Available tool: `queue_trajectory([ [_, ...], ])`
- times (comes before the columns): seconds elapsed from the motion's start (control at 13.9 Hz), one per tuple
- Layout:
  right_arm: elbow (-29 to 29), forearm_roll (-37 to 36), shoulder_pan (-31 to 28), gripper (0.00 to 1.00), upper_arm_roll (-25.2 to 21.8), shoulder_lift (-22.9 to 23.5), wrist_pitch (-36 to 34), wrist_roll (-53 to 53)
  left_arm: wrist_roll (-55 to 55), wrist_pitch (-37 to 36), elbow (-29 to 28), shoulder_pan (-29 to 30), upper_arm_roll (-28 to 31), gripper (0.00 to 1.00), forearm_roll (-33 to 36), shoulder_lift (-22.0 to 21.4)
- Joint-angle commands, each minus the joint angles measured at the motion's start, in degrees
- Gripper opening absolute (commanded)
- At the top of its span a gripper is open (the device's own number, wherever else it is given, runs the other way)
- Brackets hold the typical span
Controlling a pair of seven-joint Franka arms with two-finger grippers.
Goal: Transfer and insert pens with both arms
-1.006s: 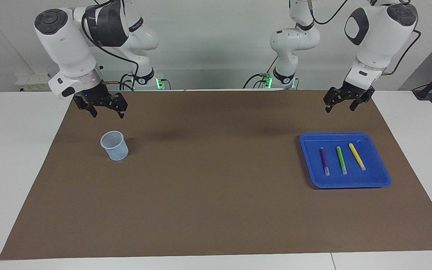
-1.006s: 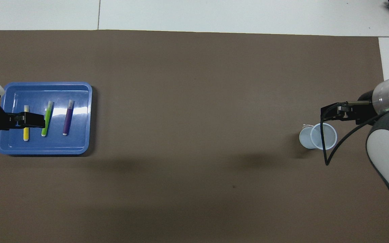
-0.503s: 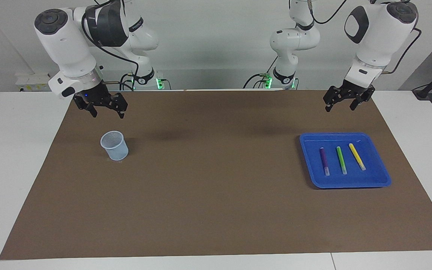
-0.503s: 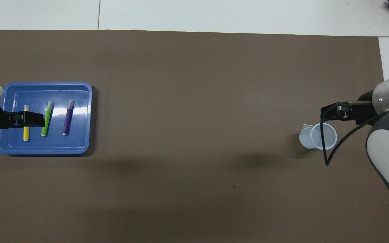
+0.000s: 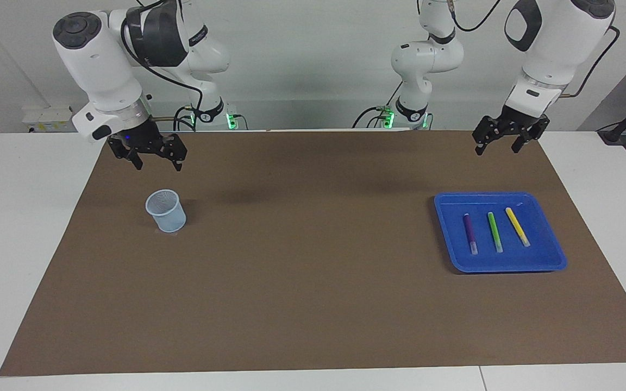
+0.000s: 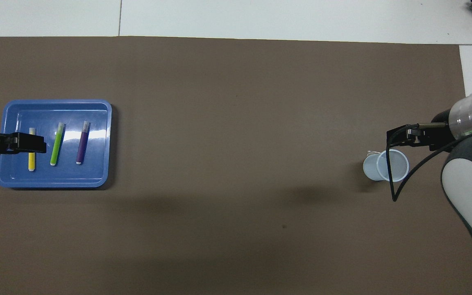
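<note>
Left gripper (image 5: pixel 499 143): raised, jaws spread, empty; overhead, hides part of yellow pen (image 6: pixel 31 159).
Right gripper (image 5: pixel 155 158): raised, jaws spread, empty; cable crosses cup (image 5: pixel 166 210).

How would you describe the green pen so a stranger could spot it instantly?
Find the blue tray at the left arm's end of the brown mat. Three pens lie in it side by side; the green pen is the middle one, between purple and yellow.

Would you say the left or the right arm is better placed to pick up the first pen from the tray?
Left. The left gripper hangs open near the blue tray holding the pens; the right gripper waits by the cup.
</note>
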Motion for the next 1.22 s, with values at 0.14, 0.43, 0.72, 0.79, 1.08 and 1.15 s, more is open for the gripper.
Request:
queue_trajectory([
  [0.14, -0.2, 1.5, -0.3, 1.0, 0.3, -0.7, 0.4, -1.0, 0.5, -2.6, 2.5, -0.4, 0.1, 1.0, 0.5, 0.0],
  [0.43, -0.2, 3.7, 0.0, 1.0, 0.4, -0.7, 0.5, -0.9, 0.5, -2.8, 2.9, -0.4, 0.1, 1.0, 0.5, 0.0],
  [0.72, -0.2, 4.3, 0.8, 1.0, 0.4, -0.5, 2.0, -1.0, 0.6, -2.4, 1.6, -0.3, 0.1, 1.0, 0.4, -0.3],
  [0.79, -0.2, 4.3, 0.8, 1.0, 0.4, -0.5, 2.5, -0.9, 0.6, -2.4, 1.0, -0.2, 0.1, 1.0, 0.4, -0.3],
  [1.08, -0.2, 9.7, 0.9, 1.0, 0.4, -0.1, 5.2, -0.5, 0.8, 2.8, -3.1, -0.3, 0.1, 1.0, 0.0, 0.0],
  [1.15, -0.2, 10.1, 0.9, 1.0, 1.2, -0.1, 5.7, -0.4, 0.8, 5.3, -4.9, -0.2, 0.1, 1.0, -0.7, 0.0],
])
